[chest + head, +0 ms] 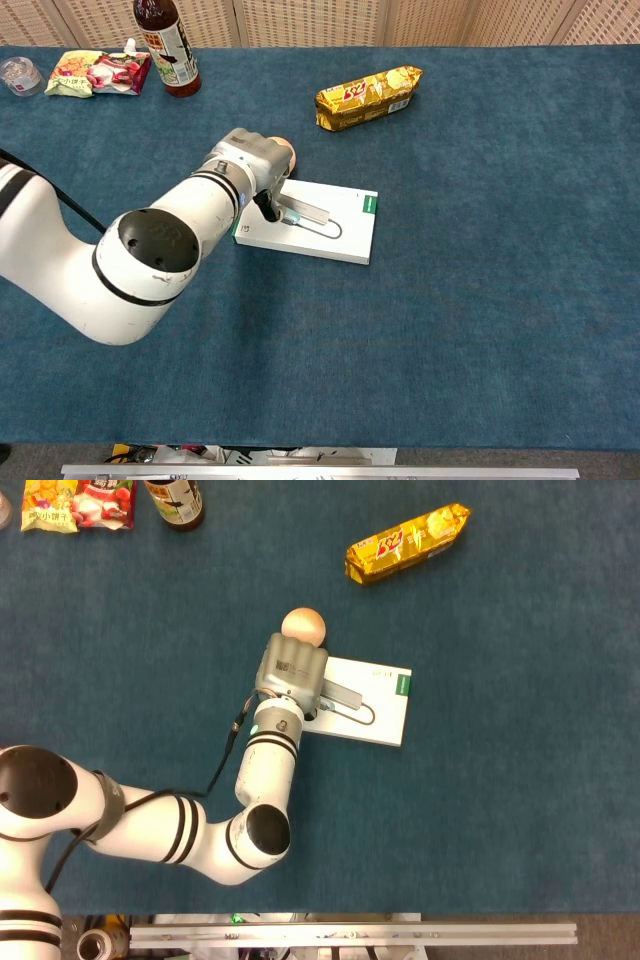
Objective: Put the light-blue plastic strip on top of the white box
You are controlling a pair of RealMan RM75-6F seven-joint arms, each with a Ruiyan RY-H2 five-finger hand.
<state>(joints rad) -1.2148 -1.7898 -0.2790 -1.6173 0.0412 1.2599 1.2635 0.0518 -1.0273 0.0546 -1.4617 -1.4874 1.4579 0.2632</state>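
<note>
Right now the left hand [293,670] is hovering over the left end of the white box [375,708], knuckles up and fingers curling down toward the lid, and the right hand is not showing in either view. In the chest view a small pale bluish sliver, which I am taking to be the light-blue plastic strip [291,218], is peeking out beneath the fingertips [268,207], lying on or just above the box's left part. Most of it is hiding under the hand, so I cannot tell whether the fingers are pinching it or only resting beside it, nor which way its long axis is running. The grey bar and looping line further right on the lid are looking like part of the box's own print. Judging from this, the strip is sitting directly below the left hand, so the coming move is turning on a straight release and lift away from the box, not a sideways carry. A tan ball [303,624] is sitting just beyond the box's far left corner, close to the knuckles, so a careless lift could be nudging it.
</note>
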